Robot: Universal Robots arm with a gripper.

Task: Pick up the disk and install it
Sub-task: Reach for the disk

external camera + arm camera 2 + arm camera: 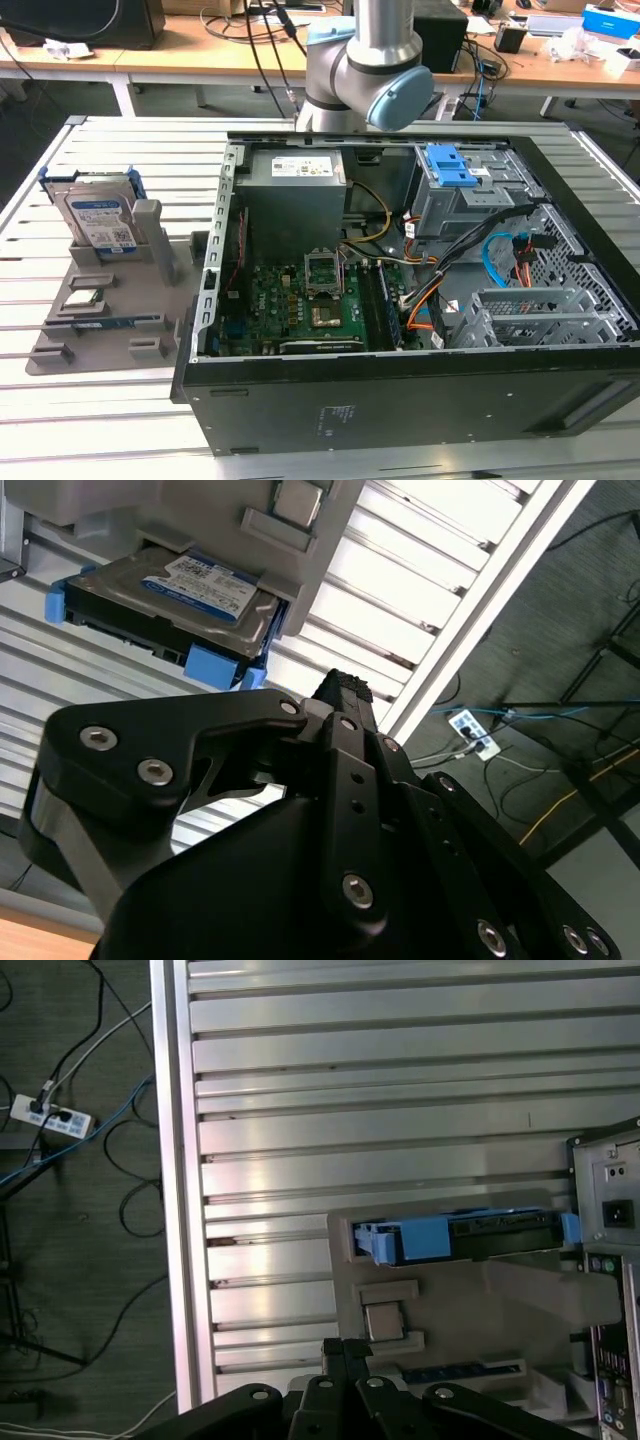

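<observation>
The gripper [345,1348] has its fingers drawn together on nothing. In both wrist views the disk [450,1235] lies out ahead of the fingertips, clear of them and untouched, and in the first wrist view it is edge-on, its long edge running across the line the fingers point along. In the exterior view the disk [100,215] stands propped in a grey holder [150,235] at the upper left of the frame, on the slatted table [130,150] and well apart from the open computer case [420,400].
</observation>
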